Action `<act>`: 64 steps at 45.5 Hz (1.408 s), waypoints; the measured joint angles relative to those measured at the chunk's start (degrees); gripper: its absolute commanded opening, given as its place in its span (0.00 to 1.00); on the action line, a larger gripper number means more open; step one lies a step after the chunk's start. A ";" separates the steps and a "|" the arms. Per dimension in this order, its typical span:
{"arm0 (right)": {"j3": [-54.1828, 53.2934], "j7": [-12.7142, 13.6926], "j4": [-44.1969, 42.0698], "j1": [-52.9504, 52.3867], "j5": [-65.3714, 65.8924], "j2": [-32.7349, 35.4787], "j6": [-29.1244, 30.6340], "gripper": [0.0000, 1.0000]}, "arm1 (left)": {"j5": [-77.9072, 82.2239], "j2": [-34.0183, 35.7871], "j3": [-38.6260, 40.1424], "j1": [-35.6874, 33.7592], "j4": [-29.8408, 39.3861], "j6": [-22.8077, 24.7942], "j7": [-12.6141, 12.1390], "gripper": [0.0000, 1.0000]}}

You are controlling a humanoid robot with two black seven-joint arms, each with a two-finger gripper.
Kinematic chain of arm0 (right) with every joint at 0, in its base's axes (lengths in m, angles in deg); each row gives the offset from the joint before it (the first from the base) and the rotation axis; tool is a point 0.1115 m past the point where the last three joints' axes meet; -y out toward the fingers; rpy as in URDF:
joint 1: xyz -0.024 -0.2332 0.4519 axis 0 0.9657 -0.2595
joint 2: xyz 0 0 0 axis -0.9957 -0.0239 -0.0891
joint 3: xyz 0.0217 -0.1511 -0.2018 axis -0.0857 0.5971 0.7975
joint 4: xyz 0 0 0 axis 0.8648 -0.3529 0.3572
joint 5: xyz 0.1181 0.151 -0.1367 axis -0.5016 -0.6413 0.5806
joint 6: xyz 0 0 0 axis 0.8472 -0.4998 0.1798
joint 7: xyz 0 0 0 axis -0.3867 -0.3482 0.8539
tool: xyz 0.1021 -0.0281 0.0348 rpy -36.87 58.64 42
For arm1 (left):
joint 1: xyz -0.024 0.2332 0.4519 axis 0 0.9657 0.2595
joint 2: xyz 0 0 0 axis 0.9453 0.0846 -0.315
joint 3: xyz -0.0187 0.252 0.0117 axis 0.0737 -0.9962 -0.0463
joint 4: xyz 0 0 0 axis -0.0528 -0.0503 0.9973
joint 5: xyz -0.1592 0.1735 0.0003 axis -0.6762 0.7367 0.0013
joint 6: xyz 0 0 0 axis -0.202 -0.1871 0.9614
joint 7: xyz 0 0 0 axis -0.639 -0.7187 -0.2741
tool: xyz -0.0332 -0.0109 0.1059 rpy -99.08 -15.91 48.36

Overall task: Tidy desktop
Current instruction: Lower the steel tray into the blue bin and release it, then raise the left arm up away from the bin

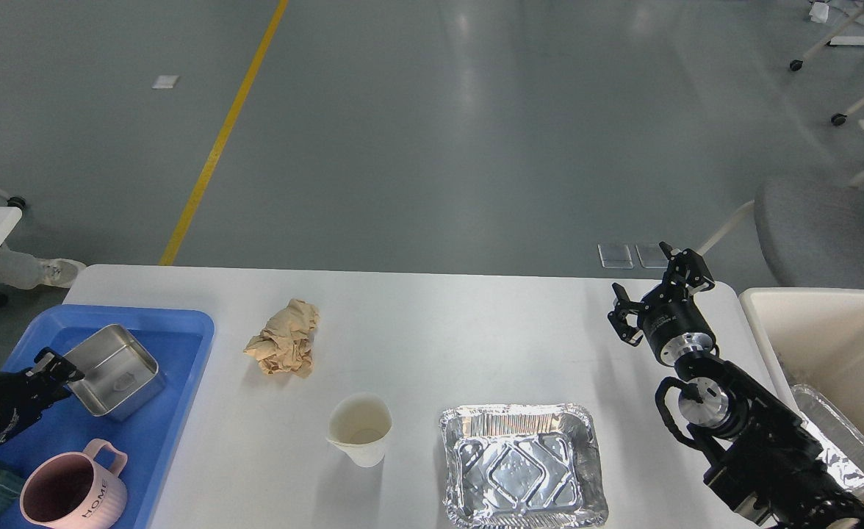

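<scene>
My left gripper (57, 365) releasing steel box (114, 370) rim in blue tray (175, 327) at desktop (432, 323) left edge, my right gripper (656, 294) spread wide, holding nothing, near far right corner.

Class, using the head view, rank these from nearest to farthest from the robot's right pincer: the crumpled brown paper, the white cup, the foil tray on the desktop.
From the right pincer:
1. Foil tray, nearest, below and left of it.
2. White cup, near the front middle.
3. Crumpled brown paper, farthest, towards the left.

Your right arm (755, 441) is black with silver joint rings and a looped black cable; its gripper (660, 301) is black too.
</scene>
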 measured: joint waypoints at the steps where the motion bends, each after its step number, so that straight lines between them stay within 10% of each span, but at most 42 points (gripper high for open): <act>1: 0.00 0.00 0.00 0.00 0.00 0.00 -0.01 1.00 | -0.22 0.12 0.10 -0.04 0.10 0.10 0.14 0.85; 16: 0.00 -0.08 -0.06 -0.05 0.01 -0.01 -0.02 1.00 | -7.24 4.21 1.71 -2.22 5.44 2.33 9.30 0.96; 34: 0.00 -0.09 -0.21 -0.47 0.08 0.01 -0.27 1.00 | -7.98 -1.72 6.25 -15.38 18.94 3.02 4.35 0.96; 53: -0.06 -0.67 -0.01 -0.82 0.08 2.16 -0.07 1.00 | -16.07 -24.15 6.70 -25.77 11.48 -22.56 2.98 0.96; 64: -0.15 -0.19 -0.61 -1.71 0.00 2.94 -0.34 1.00 | -31.64 -28.81 12.21 -25.84 4.92 -25.16 10.92 0.96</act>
